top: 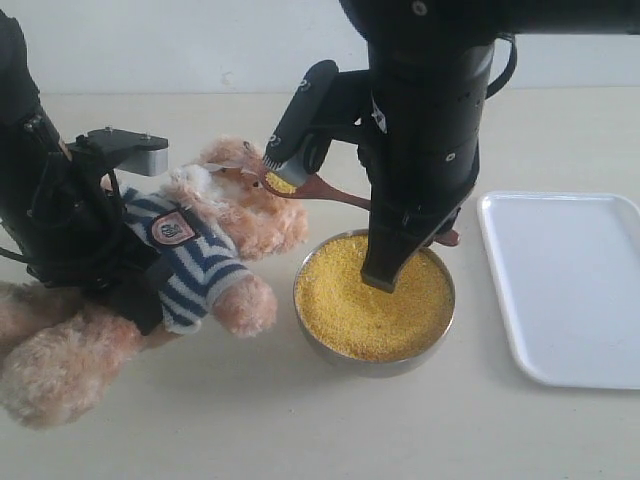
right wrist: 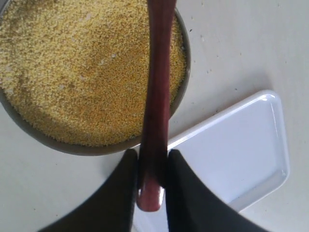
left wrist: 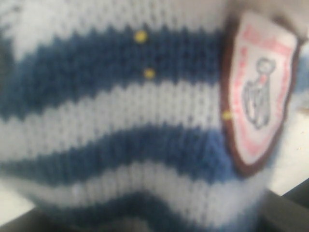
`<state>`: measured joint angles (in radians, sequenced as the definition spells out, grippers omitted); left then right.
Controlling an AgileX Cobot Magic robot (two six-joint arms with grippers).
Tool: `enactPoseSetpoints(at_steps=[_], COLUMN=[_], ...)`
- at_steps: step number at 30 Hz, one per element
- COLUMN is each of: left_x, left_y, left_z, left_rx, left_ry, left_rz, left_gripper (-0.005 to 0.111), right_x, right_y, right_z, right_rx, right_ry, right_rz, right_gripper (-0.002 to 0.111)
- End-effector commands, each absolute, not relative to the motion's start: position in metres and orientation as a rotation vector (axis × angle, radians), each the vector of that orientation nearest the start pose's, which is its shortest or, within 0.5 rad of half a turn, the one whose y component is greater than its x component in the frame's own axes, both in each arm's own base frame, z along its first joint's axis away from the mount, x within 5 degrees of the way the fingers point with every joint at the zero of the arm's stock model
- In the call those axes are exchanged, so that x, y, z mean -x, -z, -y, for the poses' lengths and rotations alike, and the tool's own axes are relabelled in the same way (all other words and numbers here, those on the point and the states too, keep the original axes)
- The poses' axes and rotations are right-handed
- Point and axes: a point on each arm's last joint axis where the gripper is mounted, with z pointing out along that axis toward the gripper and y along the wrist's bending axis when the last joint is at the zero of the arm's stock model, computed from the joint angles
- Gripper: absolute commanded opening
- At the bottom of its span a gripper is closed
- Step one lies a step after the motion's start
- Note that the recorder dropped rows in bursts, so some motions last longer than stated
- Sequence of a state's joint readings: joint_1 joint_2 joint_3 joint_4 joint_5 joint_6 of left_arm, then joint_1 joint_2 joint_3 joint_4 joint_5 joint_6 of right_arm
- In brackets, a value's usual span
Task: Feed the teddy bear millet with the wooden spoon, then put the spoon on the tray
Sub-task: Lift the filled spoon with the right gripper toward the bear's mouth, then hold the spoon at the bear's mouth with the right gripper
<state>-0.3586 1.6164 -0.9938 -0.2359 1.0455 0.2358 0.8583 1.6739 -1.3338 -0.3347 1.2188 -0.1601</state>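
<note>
Nearest the exterior camera, the teddy bear is being held above the desk at the left. Its fluffy legs are reaching toward the lower-left corner and its head is pointing toward the middle of the scene.

The left jaws are gripping the bear around its striped torso at a medium width. In the left wrist view the navy-and-white shirt is filling the picture, with dark jaw parts showing at both lower corners. The chest badge is sitting beside the stripes, and a few loose yellow grains are resting on the knit.

Just beside the bear's near arm, a round metal bowl is standing on the desk, filled almost to the rim with the millet.

The right jaws are hanging over the bowl and clamping the wooden spoon narrowly, close to the end of its handle. The right wrist view is showing the handle pinched between two dark fingers.

The spoon is running roughly level above the bowl's far rim. Its round bowl is carrying a small heap of millet and sitting at the bear's muzzle.

The tray is lying flat on the desk to the right of the bowl, near it but apart.
</note>
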Motion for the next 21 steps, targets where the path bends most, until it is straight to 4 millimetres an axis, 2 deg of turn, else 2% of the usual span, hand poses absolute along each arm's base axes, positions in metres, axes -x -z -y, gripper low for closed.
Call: enactPoseSetpoints(at_steps=[1,9,17,21], left_x=[-0.256,-0.256,-0.255,-0.255], left_y=[-0.208,-0.208,-0.208,-0.208], left_z=[0.118,0.120,0.120,0.120], left_rx=[-0.734,-0.742,-0.742,-0.743], left_ry=[0.349,0.377,0.380,0.380], left_rz=[-3.029,-3.024,-3.027,-3.030], left_gripper=[0.004,0.004,0.004,0.004], right_x=[-0.229,-0.226,-0.233,-0.236], right_y=[-0.275,-0.275,-0.295,-0.287], right_z=[-0.234,-0.238,-0.248,-0.253], right_rx=[1.580,1.581,1.503,1.516], right_ry=[0.391,0.425,0.376,0.366], right_rz=[-2.439,-2.414,-2.379,-2.404], right_gripper=[0.000,0.000,0.000,0.000])
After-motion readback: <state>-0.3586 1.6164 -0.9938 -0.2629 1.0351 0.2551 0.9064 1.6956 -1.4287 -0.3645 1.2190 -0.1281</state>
